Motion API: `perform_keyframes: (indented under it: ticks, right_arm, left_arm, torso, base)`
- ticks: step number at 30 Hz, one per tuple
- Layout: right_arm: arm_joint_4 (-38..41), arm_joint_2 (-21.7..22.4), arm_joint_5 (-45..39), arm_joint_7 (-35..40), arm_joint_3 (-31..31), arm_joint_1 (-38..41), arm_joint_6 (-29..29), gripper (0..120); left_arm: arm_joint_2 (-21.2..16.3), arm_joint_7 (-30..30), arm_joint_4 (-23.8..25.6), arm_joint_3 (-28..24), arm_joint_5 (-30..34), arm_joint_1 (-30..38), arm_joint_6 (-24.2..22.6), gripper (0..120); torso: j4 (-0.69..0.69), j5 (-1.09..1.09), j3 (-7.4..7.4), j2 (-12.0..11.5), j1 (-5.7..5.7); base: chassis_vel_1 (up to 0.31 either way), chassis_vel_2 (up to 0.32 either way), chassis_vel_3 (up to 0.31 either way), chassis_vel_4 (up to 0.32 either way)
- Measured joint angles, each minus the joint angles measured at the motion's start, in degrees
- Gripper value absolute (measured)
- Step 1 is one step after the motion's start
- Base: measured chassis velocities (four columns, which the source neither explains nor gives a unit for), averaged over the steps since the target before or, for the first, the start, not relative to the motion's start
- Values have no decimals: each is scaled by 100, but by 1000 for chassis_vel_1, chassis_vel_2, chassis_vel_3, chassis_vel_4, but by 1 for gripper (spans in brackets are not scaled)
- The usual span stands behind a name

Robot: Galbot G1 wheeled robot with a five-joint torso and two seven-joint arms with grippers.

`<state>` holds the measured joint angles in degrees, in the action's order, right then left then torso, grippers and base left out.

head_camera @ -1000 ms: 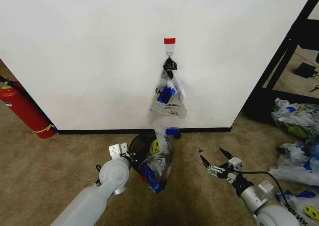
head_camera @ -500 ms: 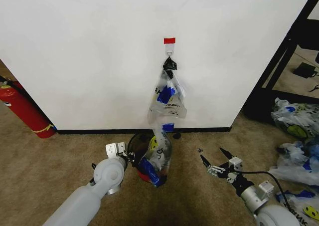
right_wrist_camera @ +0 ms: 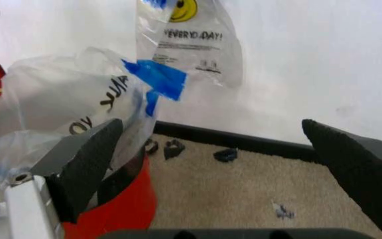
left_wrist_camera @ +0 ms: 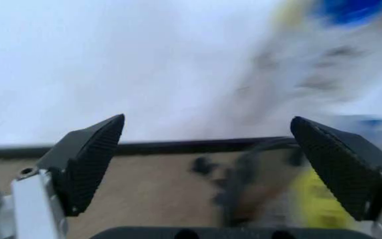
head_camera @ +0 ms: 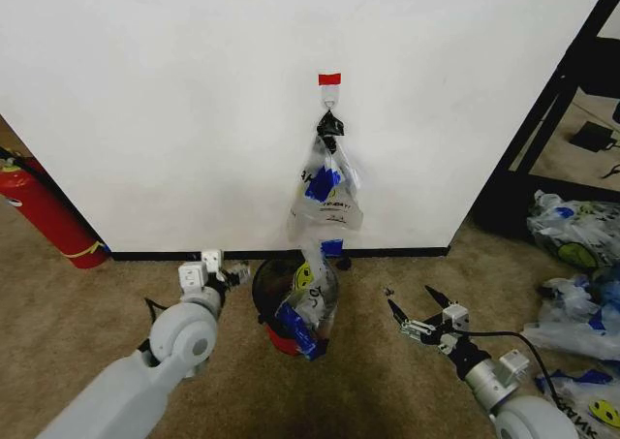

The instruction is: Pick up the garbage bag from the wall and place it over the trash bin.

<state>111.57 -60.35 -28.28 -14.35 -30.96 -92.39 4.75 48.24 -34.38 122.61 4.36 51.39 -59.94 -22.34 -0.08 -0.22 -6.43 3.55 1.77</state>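
Garbage bag is lying draped over the trash bin at the wall base. Left gripper is hovering beside it, jaws spread, gripping nothing. Right gripper is waiting on the bin's other side, jaws spread.

A thin, see-through plastic garbage bag, crinkled and faintly glossy, drapes a small round black trash bin with a smooth red base. The plain white wall looks matt; the brown carpet is rough-piled. Textured black pads face the left gripper fingers.
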Motion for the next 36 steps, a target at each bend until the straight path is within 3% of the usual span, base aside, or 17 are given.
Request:
perform_keyframes:
  ticks: [6, 14, 23, 30, 33, 36]
  right_arm:
    - [22, -94, 70, 97, -7, -31, -34, 100]
    - [-3, -186, 271, 150, -22, -92, -55, 100]
    - [-43, -227, 269, 103, 6, -55, -105, 100]
    - [-79, -273, 172, 168, 98, 90, -183, 100]
    - [-80, -266, 121, 195, 118, 121, -202, 100]
    - [-90, -234, 43, 242, 177, 170, -236, 100]
  left_arm:
    - [81, 160, 605, -616, 795, 548, -627, 100]
    - [350, -787, 346, -1199, 2403, 1405, -1021, 100]
    - [499, -848, -47, -1537, 2595, 1599, -1022, 93]
    - [594, -780, -341, -1764, 2441, 1609, -891, 63]
    - [593, -774, -383, -1772, 2430, 1618, -870, 58]
    - [607, -774, -410, -1772, 2417, 1605, -846, 41]
  torso:
    - [-1, 0, 0, 0, 0]
    - [-1, 1, 0, 0, 0]
    - [-1, 0, 0, 0, 0]
    - [0, 0, 0, 0, 0]
    - [0, 1, 0, 0, 0]
    - [-1, 1, 0, 0, 0]
  base:
    - [0, 0, 0, 0]
    - [0, 0, 0, 0]
    - [0, 0, 0, 0]
    - [0, 0, 0, 0]
    - [0, 0, 0, 0]
    - [0, 0, 0, 0]
